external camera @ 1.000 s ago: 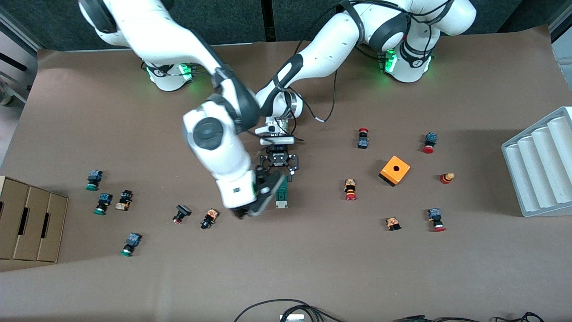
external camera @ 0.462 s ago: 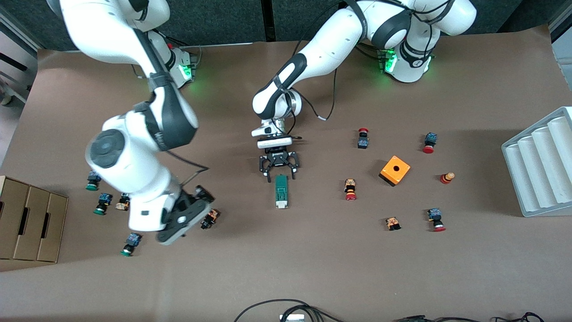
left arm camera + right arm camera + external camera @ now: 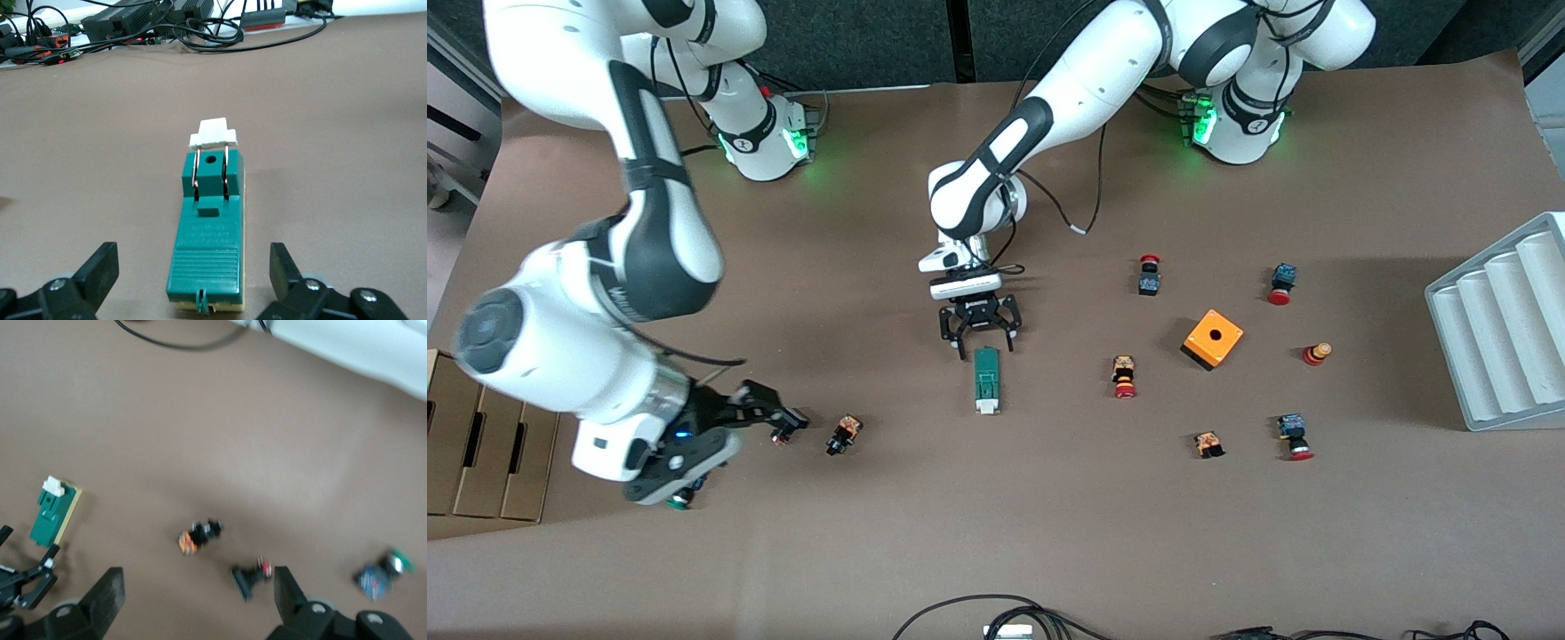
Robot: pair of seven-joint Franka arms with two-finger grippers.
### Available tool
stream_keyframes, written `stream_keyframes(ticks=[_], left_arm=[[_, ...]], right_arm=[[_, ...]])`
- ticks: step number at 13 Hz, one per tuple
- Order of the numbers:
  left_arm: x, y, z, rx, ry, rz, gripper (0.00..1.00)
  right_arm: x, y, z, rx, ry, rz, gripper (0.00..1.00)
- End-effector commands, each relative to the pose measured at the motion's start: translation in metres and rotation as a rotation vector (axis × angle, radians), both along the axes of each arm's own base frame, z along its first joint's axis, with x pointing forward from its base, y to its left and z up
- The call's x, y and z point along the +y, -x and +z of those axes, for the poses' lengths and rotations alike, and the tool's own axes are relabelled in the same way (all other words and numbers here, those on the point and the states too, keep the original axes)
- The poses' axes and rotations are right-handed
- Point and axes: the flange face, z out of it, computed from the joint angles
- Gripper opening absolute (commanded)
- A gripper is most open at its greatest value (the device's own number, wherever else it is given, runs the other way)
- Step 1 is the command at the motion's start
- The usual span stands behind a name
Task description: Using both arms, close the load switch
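Right arm has swung off toward its own end of the table; right gripper [image 3: 769, 413] now w/ jaws spread, empty, over small push buttons [image 3: 843, 435], well apart from load switch [image 3: 986, 380]. Left gripper [image 3: 978, 331] released, jaws wide, just beside switch's green end; white slider end points away from it.

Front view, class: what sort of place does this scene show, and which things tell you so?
Probably a robotics lab test bench. Two white arms stand on green-lit bases at a table under brown paper; scattered push buttons, an orange cube and a green load switch lie on it, and loose cables trail at its near edge.
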Motion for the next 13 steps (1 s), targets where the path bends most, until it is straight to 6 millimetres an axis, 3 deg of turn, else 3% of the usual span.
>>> stream_keyframes(ticks=[1, 7, 11, 13], left_arm=[[-0.004, -0.003, 0.036, 0.09, -0.031, -0.008, 1.0], [-0.005, -0.02, 0.11, 0.335, -0.174, -0.099, 1.0], [0.009, -0.029, 0.146, 0.454, -0.4, -0.237, 1.0], [0.026, -0.046, 0.169, 0.526, -0.51, -0.3, 1.0]], right_arm=[[-0.017, 0.023, 0.015, 0.112, -0.035, -0.125, 1.0], [-0.112, 0.041, 0.031, 0.252, -0.026, -0.239, 1.0], [-0.13, 0.049, 0.052, 0.212, 0.116, -0.231, 1.0], [-0.163, 0.055, 0.062, 0.211, 0.12, -0.282, 1.0]])
